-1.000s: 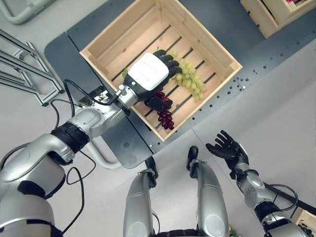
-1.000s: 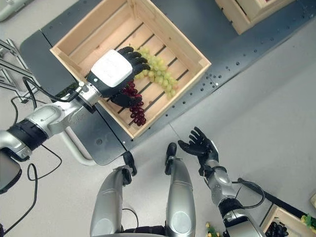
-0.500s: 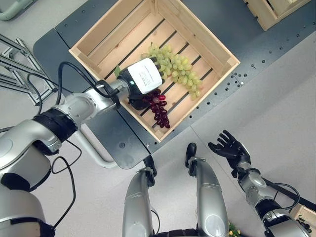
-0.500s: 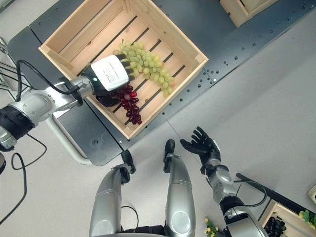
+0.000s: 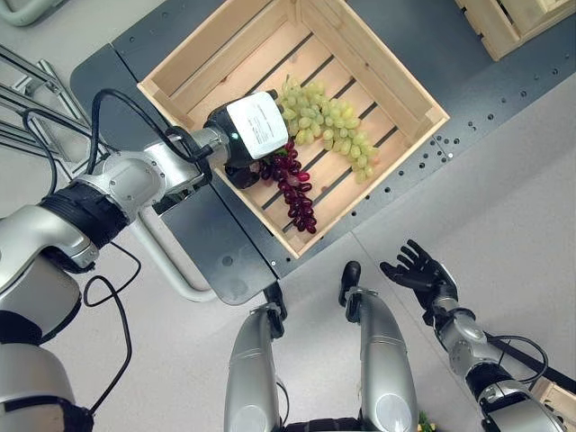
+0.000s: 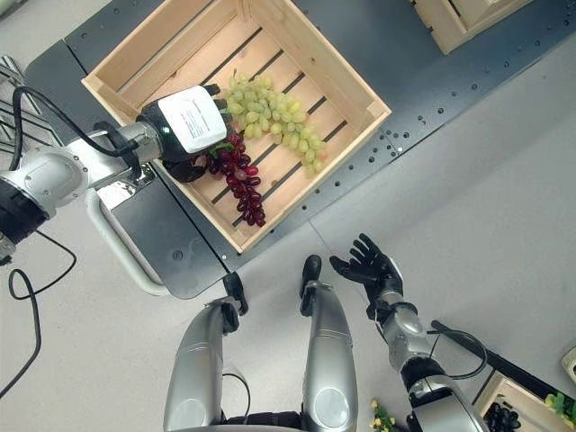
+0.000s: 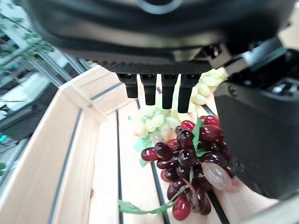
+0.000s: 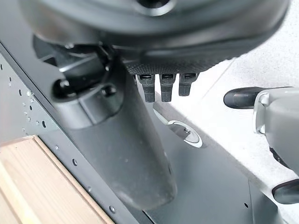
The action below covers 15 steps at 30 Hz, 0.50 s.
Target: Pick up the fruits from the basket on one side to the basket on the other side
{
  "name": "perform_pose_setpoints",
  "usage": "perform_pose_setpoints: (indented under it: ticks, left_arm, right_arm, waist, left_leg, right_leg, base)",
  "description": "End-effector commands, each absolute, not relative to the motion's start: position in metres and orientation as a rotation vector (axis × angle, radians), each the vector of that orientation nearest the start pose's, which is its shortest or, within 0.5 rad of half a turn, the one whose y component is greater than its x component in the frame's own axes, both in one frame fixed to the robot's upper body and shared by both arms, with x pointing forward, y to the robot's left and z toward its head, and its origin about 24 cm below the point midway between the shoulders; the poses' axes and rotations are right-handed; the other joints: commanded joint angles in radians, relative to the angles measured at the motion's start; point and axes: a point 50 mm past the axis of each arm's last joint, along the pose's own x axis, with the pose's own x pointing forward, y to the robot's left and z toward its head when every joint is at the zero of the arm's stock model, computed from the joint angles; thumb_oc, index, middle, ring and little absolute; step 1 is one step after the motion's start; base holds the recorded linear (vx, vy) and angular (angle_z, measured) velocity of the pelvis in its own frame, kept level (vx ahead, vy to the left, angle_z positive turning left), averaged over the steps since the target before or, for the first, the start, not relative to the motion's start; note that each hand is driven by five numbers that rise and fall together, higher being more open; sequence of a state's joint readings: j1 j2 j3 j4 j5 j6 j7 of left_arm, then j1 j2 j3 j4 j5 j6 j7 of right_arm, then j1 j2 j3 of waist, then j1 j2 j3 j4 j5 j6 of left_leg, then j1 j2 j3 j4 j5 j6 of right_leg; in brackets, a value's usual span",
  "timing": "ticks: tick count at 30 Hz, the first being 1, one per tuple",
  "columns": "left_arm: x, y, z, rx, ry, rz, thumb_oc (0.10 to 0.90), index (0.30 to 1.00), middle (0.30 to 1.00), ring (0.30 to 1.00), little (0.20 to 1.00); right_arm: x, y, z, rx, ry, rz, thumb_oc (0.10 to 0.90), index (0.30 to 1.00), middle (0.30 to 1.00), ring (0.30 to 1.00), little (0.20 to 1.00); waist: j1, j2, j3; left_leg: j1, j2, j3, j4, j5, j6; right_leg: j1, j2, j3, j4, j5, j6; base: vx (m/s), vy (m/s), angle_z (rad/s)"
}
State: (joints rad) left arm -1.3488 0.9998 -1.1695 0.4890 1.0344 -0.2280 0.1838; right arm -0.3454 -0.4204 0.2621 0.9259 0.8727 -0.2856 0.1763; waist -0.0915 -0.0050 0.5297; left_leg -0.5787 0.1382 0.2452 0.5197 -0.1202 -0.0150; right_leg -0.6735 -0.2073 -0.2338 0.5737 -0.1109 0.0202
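1. Left eye view: the wooden crate (image 5: 360, 54) stands on the dark worktop (image 5: 468, 99). Inside it, green grapes (image 5: 328, 126) lie near its middle, and red grapes (image 5: 292, 184) lie just beside them, toward the crate's near wall. The left robot hand (image 5: 250, 135) sits low in the crate over the top end of the red bunch.

2. Right eye view: the right robot hand (image 6: 364, 265) hangs well clear of the crate, off the worktop, fingers spread and holding nothing.

3. Left wrist view: the fingers (image 7: 156, 88) point down above the red bunch with the thumb beside it; none is clearly wrapped round the fruit, so I read this robot hand as not yet closed on anything.

4. Right wrist view: dark worktop and a corner of pale wood past the idle fingers.

5. Risk: the two bunches touch, so a closing grasp may snag green berries too. A hold on loose berries rather than the stem could let the bunch slip, or it could catch on the crate's wall when lifted.
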Motion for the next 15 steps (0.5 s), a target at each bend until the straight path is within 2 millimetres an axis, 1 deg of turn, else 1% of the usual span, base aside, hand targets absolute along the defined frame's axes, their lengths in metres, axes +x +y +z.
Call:
perform_pose_setpoints:
  ticks: [1,2,3,6,8,11,15]
  left_arm:
    - [0.361,0.163,0.313,2.502,-0.944,-0.120,0.800,0.900,0.900,0.900,0.900]
    - [0.361,0.163,0.313,2.499,-0.952,-0.123,0.800,0.900,0.900,0.900,0.900]
    - [0.359,0.158,0.311,2.483,-1.026,-0.156,0.800,0.900,0.900,0.900,0.900]
    - [0.358,0.156,0.307,2.457,-1.084,-0.209,0.800,0.900,0.900,0.900,0.900]
    - [0.357,0.155,0.303,2.427,-1.181,-0.232,0.800,0.900,0.900,0.900,0.900]
    - [0.355,0.154,0.301,2.398,-1.272,-0.258,0.800,0.900,0.900,0.900,0.900]
    - [0.355,0.154,0.292,2.358,-1.355,-0.319,0.800,0.900,0.900,0.900,0.900]
  right_arm:
    - [0.289,-0.262,-0.008,0.275,0.146,-0.078,0.800,0.900,0.900,0.900,0.900]
    - [0.289,-0.262,-0.008,0.275,0.147,-0.078,0.800,0.900,0.900,0.900,0.900]
    - [0.289,-0.261,-0.010,0.275,0.153,-0.081,0.800,0.900,0.900,0.900,0.900]
    - [0.287,-0.260,-0.012,0.273,0.159,-0.084,0.800,0.900,0.900,0.900,0.900]
    - [0.287,-0.259,-0.013,0.275,0.163,-0.087,0.800,0.900,0.900,0.900,0.900]
    - [0.287,-0.259,-0.014,0.275,0.161,-0.086,0.800,0.900,0.900,0.900,0.900]
    - [0.290,-0.257,-0.011,0.266,0.154,-0.076,0.800,0.900,0.900,0.900,0.900]
  waist:
    - [-0.001,0.022,-0.010]
    - [-0.001,0.021,-0.010]
    - [-0.002,0.020,-0.010]
    - [-0.003,0.017,-0.010]
    - [-0.004,0.014,-0.010]
    - [-0.007,0.011,-0.010]
    - [-0.014,0.007,-0.010]
  left_leg:
    - [0.035,-0.014,0.041,-0.029,-0.044,-0.005]
    - [0.034,-0.014,0.041,-0.028,-0.044,-0.005]
    - [0.030,-0.013,0.041,-0.025,-0.046,-0.005]
    - [0.023,-0.009,0.044,-0.022,-0.047,-0.004]
    - [0.015,-0.007,0.046,-0.017,-0.047,-0.003]
    - [0.002,-0.002,0.049,-0.009,-0.049,-0.002]
    - [-0.019,0.004,0.050,0.001,-0.050,-0.006]
  right_leg:
    - [0.058,0.029,0.000,-0.049,-0.009,0.057]
    - [0.058,0.029,0.001,-0.048,-0.010,0.057]
    - [0.053,0.031,0.002,-0.047,-0.010,0.057]
    - [0.045,0.032,0.004,-0.045,-0.009,0.057]
    - [0.038,0.035,0.005,-0.045,-0.008,0.056]
    - [0.026,0.036,0.008,-0.040,-0.007,0.055]
    - [0.008,0.040,0.014,-0.044,-0.004,0.053]
  base:
    - [0.00,0.000,0.00]
    - [0.00,0.000,0.00]
    - [0.00,0.000,0.00]
    - [0.00,0.000,0.00]
    - [0.00,0.000,0.00]
    - [0.00,0.000,0.00]
    - [0.00,0.000,0.00]
